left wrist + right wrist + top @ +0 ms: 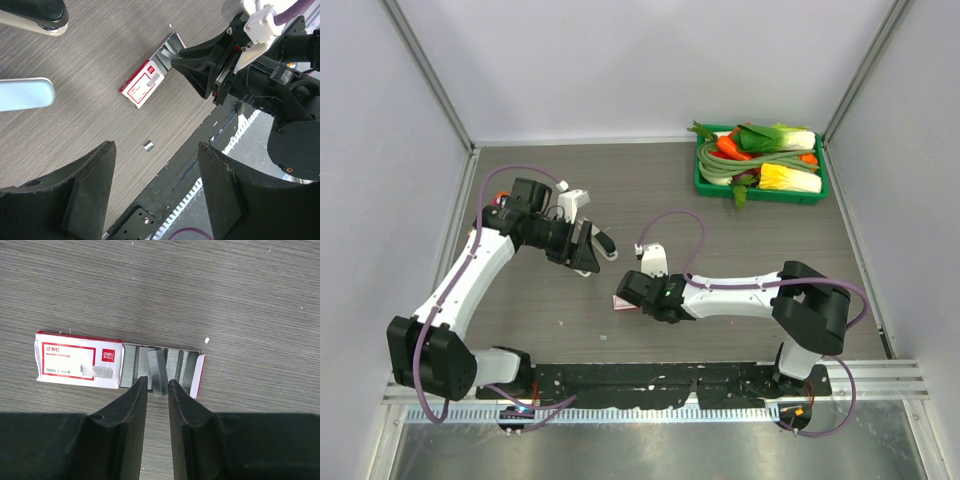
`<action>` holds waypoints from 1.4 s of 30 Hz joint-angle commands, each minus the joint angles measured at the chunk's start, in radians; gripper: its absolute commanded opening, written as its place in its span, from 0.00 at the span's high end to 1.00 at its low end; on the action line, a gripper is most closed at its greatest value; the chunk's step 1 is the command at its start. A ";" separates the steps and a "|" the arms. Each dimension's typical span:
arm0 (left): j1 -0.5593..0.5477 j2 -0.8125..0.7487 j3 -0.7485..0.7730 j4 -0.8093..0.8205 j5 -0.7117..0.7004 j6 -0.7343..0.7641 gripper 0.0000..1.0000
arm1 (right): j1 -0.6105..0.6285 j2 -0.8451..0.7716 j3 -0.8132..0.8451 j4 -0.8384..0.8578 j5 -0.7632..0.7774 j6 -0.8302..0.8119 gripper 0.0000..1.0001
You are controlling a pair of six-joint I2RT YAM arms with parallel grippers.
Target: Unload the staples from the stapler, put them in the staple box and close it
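Observation:
The stapler lies open on the table: its pale blue top (pixel 25 93) and its white, dark-lined part (pixel 37 17) show at the left of the left wrist view, and it sits partly under my left gripper (pixel 604 241). My left gripper (pixel 156 150) hangs open and empty over the table. My right gripper (pixel 157 382) is low over an opened pink-and-white box (pixel 80 360). Its jaws stand narrowly apart, and a strip of staples (pixel 159 371) lies askew on the box's grey rows, with its end between the tips. A small staple piece (pixel 148 145) lies loose on the table.
A green basket (pixel 700 185) of toy vegetables stands at the back right. The black mounting rail (pixel 650 380) runs along the near edge. My right arm (pixel 260 75) reaches in from the right, close to the box (pixel 625 303).

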 commanded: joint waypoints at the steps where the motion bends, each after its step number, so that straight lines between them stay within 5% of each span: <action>1: -0.003 -0.031 0.010 -0.004 0.025 0.016 0.30 | 0.002 -0.006 0.029 0.003 0.028 0.019 0.71; 42: -0.003 -0.034 -0.001 -0.002 0.030 0.023 0.30 | -0.035 -0.012 0.012 0.033 -0.001 -0.028 0.71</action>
